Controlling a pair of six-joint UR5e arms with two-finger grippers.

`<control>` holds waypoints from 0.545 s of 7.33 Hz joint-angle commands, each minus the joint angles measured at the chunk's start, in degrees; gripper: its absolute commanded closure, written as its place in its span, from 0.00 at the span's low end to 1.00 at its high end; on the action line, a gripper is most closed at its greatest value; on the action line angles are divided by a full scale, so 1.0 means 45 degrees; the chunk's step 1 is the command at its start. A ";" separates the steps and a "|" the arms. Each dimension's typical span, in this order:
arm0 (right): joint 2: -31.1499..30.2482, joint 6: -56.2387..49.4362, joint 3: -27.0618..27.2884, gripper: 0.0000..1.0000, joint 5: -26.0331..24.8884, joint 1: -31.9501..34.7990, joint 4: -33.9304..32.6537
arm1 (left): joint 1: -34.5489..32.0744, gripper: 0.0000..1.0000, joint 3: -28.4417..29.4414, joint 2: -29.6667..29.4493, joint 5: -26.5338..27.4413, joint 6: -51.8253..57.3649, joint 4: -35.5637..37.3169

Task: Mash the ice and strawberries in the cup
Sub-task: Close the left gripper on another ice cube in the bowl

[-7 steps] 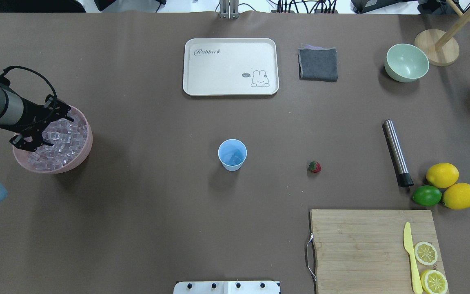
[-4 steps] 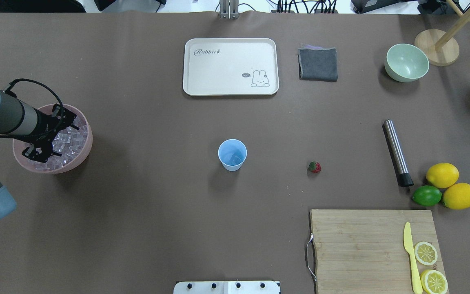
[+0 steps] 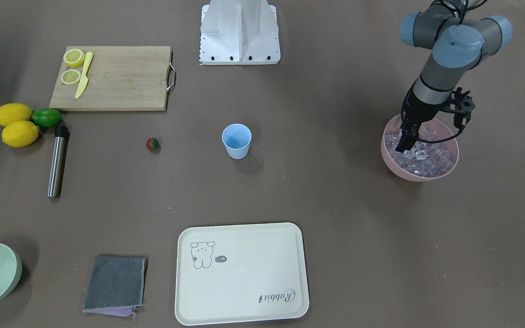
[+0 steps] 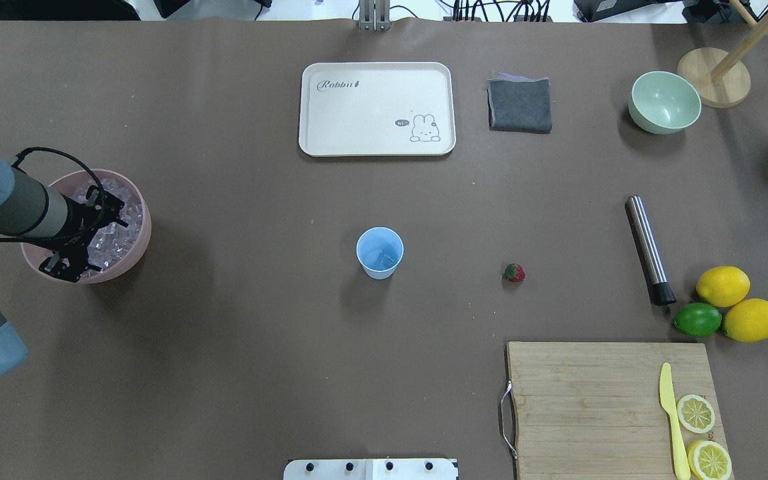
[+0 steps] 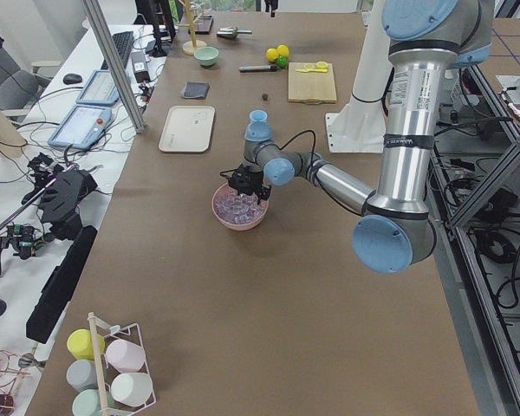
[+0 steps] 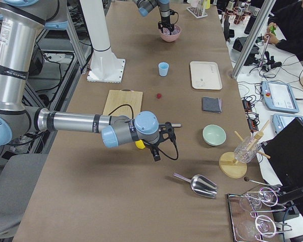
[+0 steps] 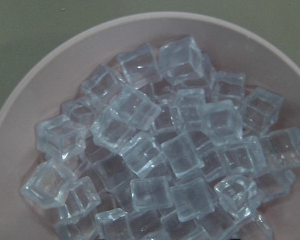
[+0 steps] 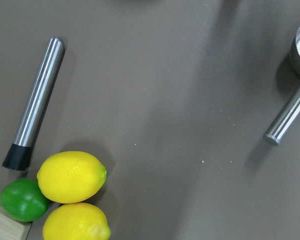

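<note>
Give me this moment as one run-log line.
step: ice pickup | left gripper: open, in pink bowl at ice | right gripper: open, near lemons | cup: upright | strawberry: on table, untouched

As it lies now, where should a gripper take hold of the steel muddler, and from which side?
Probably mid-shaft on the steel muddler, coming straight down, jaws across its narrow width: it lies flat, a long thin cylinder, black tip near the lime.
</note>
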 commanded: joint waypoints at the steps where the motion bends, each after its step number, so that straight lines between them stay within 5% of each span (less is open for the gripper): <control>1: -0.0203 0.0008 0.0270 0.00 0.0001 0.0009 0.0000 | 0.0351 0.19 -0.0083 0.0152 0.0108 -0.0190 0.0009; 4: -0.0203 0.0008 0.0271 0.00 0.0001 0.0009 0.0000 | 0.0392 0.32 0.0034 0.0035 0.0188 -0.0112 -0.0011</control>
